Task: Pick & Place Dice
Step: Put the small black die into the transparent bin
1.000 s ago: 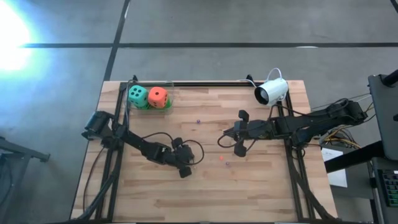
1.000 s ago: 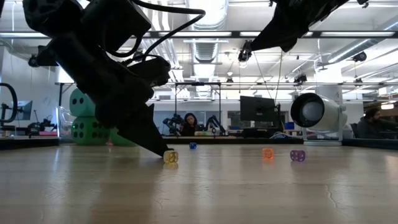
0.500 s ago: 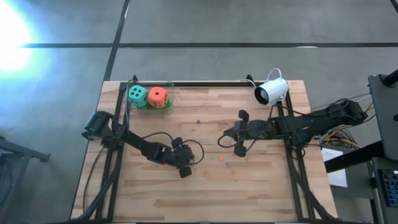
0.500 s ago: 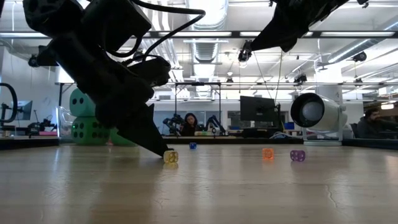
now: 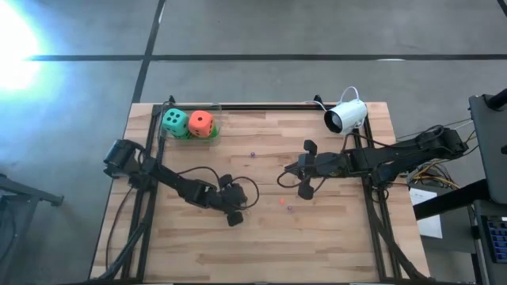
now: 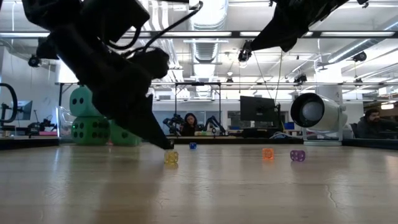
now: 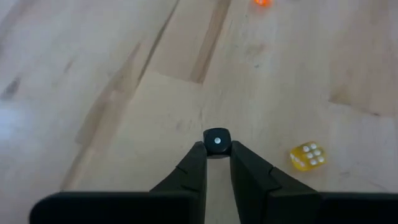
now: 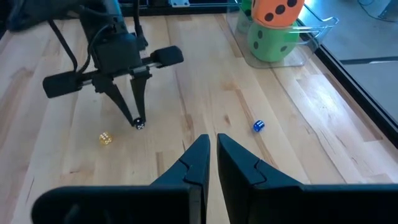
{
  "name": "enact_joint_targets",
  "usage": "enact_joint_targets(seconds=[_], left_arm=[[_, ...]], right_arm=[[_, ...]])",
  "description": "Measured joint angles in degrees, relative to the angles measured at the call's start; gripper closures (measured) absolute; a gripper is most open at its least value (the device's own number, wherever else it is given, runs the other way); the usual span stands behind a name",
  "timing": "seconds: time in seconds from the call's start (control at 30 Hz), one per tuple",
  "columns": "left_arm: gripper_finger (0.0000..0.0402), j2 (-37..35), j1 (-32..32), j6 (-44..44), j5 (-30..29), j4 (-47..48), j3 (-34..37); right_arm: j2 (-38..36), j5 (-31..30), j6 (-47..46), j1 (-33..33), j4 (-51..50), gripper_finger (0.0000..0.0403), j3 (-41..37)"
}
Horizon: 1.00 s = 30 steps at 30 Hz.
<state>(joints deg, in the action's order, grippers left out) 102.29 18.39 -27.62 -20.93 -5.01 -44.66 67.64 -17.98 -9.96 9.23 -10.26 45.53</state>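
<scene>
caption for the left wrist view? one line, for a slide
Left end effector pinching a small black die above the wooden table, a yellow die lying nearby.

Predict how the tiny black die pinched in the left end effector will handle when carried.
Probably rigid: the tiny black die shows crisp square edges in the left end effector. Likely very light, as it is no wider than a fingertip. It may slip or twist, since only the very tips hold it.

The orange-red die (image 8: 279,10) is cut off by the right wrist view's edge, its lower green neighbour (image 8: 271,45) half hidden.
</scene>
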Motion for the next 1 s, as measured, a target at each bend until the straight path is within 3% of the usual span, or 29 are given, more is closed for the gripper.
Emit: enact_joint_targets(seconds=[0.3,0.7,1.0], left_arm=[[0.0348,-8.8,-0.1,0.5,-3.4,7.5,0.0],[0.0348,-28.6,-1.6,-1.4,-11.3,19.3,0.0],[0.0348,-41.9,-11.3,-0.9,-13.1,29.1,-1.1]], right_arm=[[0.0,0.0,-0.1,0.0,0.2,0.0376,0.0],[0.0,0.0,0.0,0.0,0.2,0.0376,0.0],[0.0,0.0,0.1,0.0,0.2,0.0376,0.0]])
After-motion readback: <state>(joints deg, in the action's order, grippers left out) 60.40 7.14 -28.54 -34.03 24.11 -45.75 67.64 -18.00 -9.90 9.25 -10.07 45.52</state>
